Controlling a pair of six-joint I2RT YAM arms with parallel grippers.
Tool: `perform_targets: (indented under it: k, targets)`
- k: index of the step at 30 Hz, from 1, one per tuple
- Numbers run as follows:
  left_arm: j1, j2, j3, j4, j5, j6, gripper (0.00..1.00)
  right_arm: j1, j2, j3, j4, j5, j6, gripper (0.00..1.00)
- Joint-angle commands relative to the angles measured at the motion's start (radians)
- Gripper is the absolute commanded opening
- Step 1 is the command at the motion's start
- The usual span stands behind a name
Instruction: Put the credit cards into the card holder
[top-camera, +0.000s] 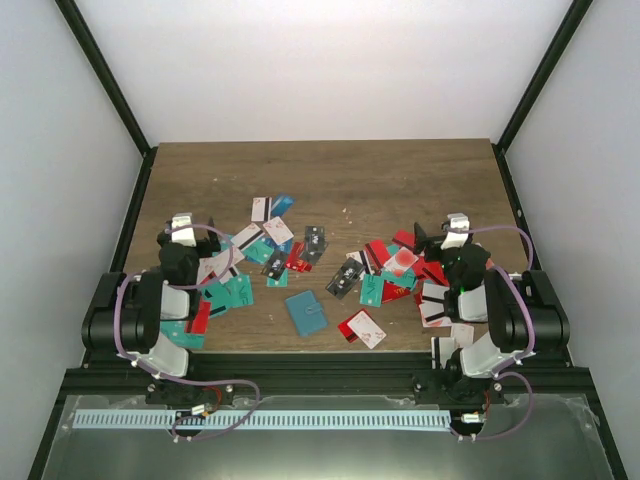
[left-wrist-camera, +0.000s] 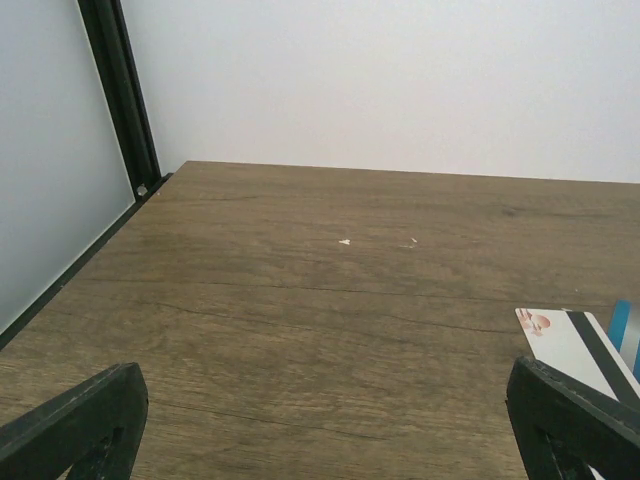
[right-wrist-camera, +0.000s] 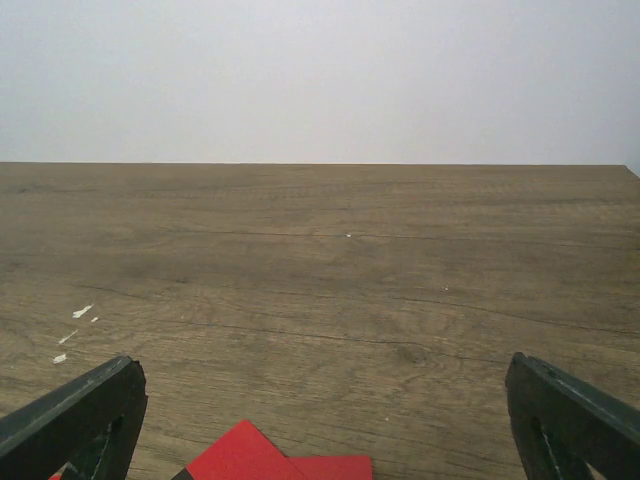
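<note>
The left gripper (left-wrist-camera: 320, 430) stood wide open with nothing between its black fingers (left-wrist-camera: 75, 425), low over the left part of the brown wood-grain table (top-camera: 350, 175). The right gripper (right-wrist-camera: 320, 425) was spread just as wide and was just as empty, over the right part.

By the look of things the task had not begun. The credit cards (top-camera: 235, 270), thin flat plastic rectangles in red, teal-green, white and black, lay strewn in two loose heaps, one by the left arm and one by the right, with a few strays between. The card holder (top-camera: 306, 313), a dull teal-blue wallet-like pouch, lay flat and apparently closed close to the near edge of the table, roughly midway between the two arms. No card showed inside it. So every card seemed left to do, and the pouch probably needed opening first.

The card holder lay nearer than both grippers, to the right of the left one and to the left of the right one, well apart from each. Neither wrist view showed it. Cards were closer at hand. A white card with a dark stripe (left-wrist-camera: 575, 345) lay just beyond the left gripper's right finger, and a red card (right-wrist-camera: 270, 462) lay on the table in the gap between the right gripper's fingers, at the near edge of that view.
</note>
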Motion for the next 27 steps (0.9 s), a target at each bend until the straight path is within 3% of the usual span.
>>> perform_targets:
  k: [1, 16, 19, 27]
  targets:
    - [-0.003, 0.003, 0.014, 0.021, 0.013, 0.013, 1.0, 0.007, -0.005, 0.015, 0.032, 0.016, -0.001, 1.0]
    - [-0.003, -0.001, 0.013, 0.022, 0.015, 0.014, 1.0, 0.005, -0.004, 0.016, 0.033, 0.022, 0.001, 1.0]
    - [-0.003, -0.044, 0.033, -0.048, 0.047, 0.025, 1.0, 0.007, -0.038, 0.016, 0.011, 0.085, 0.018, 1.0]
    - [-0.012, -0.255, 0.198, -0.476, -0.008, -0.021, 1.0, 0.007, -0.243, 0.227, -0.517, 0.198, 0.136, 1.0]
